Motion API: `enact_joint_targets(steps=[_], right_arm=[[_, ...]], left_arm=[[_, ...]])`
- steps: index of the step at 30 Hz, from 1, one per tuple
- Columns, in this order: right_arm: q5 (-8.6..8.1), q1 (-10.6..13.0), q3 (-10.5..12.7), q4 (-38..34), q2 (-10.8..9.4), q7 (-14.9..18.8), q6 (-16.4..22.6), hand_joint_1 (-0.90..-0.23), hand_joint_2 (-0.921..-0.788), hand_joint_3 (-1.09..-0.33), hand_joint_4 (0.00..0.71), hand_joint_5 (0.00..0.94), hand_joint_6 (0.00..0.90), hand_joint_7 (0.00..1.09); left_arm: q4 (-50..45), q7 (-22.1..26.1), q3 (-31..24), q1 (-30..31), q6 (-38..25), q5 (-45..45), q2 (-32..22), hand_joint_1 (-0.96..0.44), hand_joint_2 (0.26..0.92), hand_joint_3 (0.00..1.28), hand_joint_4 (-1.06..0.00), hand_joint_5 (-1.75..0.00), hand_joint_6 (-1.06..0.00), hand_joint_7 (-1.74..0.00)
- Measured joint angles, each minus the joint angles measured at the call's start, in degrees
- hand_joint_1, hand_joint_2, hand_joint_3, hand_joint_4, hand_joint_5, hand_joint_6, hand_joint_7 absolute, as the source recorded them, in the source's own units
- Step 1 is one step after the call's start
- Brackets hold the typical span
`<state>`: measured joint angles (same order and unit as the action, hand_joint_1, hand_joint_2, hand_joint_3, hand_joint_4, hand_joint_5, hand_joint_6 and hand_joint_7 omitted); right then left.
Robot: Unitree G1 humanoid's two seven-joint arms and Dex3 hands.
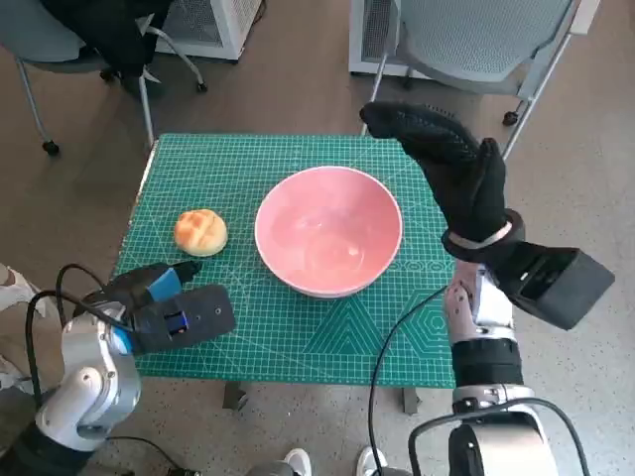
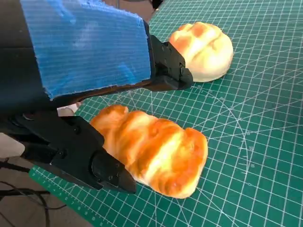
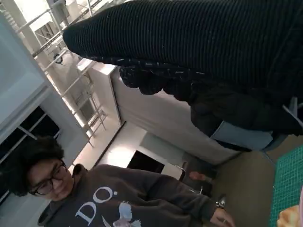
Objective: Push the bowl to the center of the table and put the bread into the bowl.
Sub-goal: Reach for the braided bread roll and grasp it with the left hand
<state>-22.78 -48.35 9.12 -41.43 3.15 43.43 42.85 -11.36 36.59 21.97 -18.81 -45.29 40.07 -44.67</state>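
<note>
The pink bowl [image 1: 329,230] stands near the middle of the green cutting mat [image 1: 258,159]. A round bun [image 1: 200,231] lies on the mat to its left. My left hand [image 1: 169,302] hovers low at the front left corner. In the left wrist view a longer golden loaf [image 2: 156,151] lies flat on the mat between my left hand's [image 2: 85,61] spread fingers [image 2: 168,71], with the round bun [image 2: 203,49] beyond; the head view hides this loaf under the hand. My right hand [image 1: 456,169] is raised above the table's right side, fingers extended, holding nothing.
Grey chairs stand past the far right [image 1: 476,40] and far left [image 1: 69,40] corners. Shoes [image 1: 298,461] show at the table's front edge. A person in a grey sweatshirt [image 3: 118,198] appears in the right wrist view under the glove [image 3: 199,42].
</note>
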Motion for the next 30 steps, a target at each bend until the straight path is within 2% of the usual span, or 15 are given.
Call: enact_joint_targets(steps=[8,10,11,12,13,14,15,17,18,20,21,24,25,26,30], right_arm=[[0.02,0.0,-0.01,0.0,0.0,-0.01,0.0,-0.71,-0.921,-0.813,0.062,0.001,-0.001,0.3],[0.02,0.0,0.0,0.0,0.0,-0.01,0.0,-0.71,-0.921,-0.812,0.062,0.001,-0.001,0.3],[0.02,0.0,0.0,0.0,0.0,-0.01,0.0,-0.71,-0.921,-0.812,0.062,0.001,-0.001,0.3],[0.02,0.0,0.02,0.0,0.01,-0.01,0.0,-0.71,-0.921,-0.812,0.062,0.001,-0.001,0.3],[0.02,0.0,0.01,0.0,0.0,-0.01,0.0,-0.71,-0.921,-0.812,0.062,0.001,-0.001,0.3],[0.02,0.0,0.01,0.0,0.01,-0.01,0.0,-0.71,-0.921,-0.812,0.062,0.001,-0.001,0.3],[0.02,0.0,0.03,0.0,0.01,-0.01,0.0,-0.71,-0.921,-0.813,0.062,0.001,-0.001,0.3],[0.02,0.0,0.08,0.0,0.03,-0.01,-0.02,-0.71,-0.921,-0.813,0.062,0.0,-0.001,0.3],[0.02,0.0,0.08,0.01,0.03,-0.01,-0.03,-0.71,-0.921,-0.813,0.062,0.0,-0.001,0.3],[0.02,0.0,0.09,0.01,0.03,-0.01,-0.08,-0.71,-0.921,-0.814,0.061,0.0,-0.001,0.3],[0.02,0.0,0.09,0.03,0.03,-0.01,-0.12,-0.709,-0.921,-0.814,0.061,0.0,-0.001,0.3],[0.01,0.0,0.19,0.07,0.09,-0.01,-0.18,-0.706,-0.921,-0.815,0.061,0.0,-0.001,0.3],[0.01,0.0,0.2,0.11,0.1,-0.01,-0.18,-0.705,-0.921,-0.815,0.061,0.0,-0.001,0.3],[0.01,0.0,0.2,0.15,0.1,-0.01,-0.18,-0.704,-0.921,-0.816,0.061,0.0,-0.001,0.3],[0.01,0.0,0.21,0.21,0.12,-0.01,-0.19,-0.703,-0.921,-0.817,0.061,0.0,-0.001,0.3]], left_arm=[[3.66,1.03,0.61,-1.73,0.79,0.2,0.6,-0.02,0.736,0.02,-0.2,-0.01,-0.39,-0.01],[4.68,1.04,0.73,-1.97,1.11,0.2,0.87,0.0,0.744,0.02,-0.28,-0.04,-0.4,-0.01],[5.19,1.04,0.78,-2.07,1.27,0.2,1.02,0.02,0.749,0.02,-0.34,-0.16,-0.41,-0.01],[5.78,1.02,0.79,-2.19,1.52,0.2,1.23,0.04,0.754,0.02,-0.4,-0.42,-0.43,-0.01],[6.36,1.0,0.79,-2.25,1.71,0.19,1.45,0.08,0.76,0.03,-0.46,-0.9,-0.45,-0.01],[6.89,0.9,0.78,-2.28,1.96,0.17,1.69,0.11,0.764,0.03,-0.5,-1.2,-0.46,-0.01],[7.49,0.74,0.77,-2.3,2.24,0.16,1.95,0.14,0.768,0.03,-0.55,-1.4,-0.48,-0.02],[8.57,0.04,0.75,-2.37,2.81,0.19,2.48,0.17,0.776,0.04,-0.59,-1.57,-0.5,-0.02],[9.1,-0.33,0.73,-2.49,3.12,0.19,2.62,0.22,0.737,0.17,-0.6,-1.53,-0.52,-0.03],[10.13,-0.88,0.69,-2.75,3.54,0.21,2.78,0.34,0.583,0.6,-0.65,-1.48,-0.56,-0.04],[10.64,-1.18,0.67,-2.84,3.7,0.23,2.83,0.36,0.571,0.64,-0.66,-1.46,-0.58,-0.04],[11.92,-2.16,0.77,-3.03,4.34,0.62,3.06,0.38,0.631,0.56,-0.69,-1.34,-0.68,-0.16],[12.38,-2.72,0.88,-3.08,4.77,1.03,3.13,0.39,0.683,0.48,-0.7,-1.31,-0.65,-0.36],[12.69,-3.22,0.98,-3.08,5.13,1.57,3.17,0.25,0.73,0.4,-0.7,-1.3,-0.64,-0.62],[14.09,-5.68,1.62,-3.16,7.19,3.2,3.3,0.07,0.77,0.35,-0.68,-1.32,-0.63,-0.95]])
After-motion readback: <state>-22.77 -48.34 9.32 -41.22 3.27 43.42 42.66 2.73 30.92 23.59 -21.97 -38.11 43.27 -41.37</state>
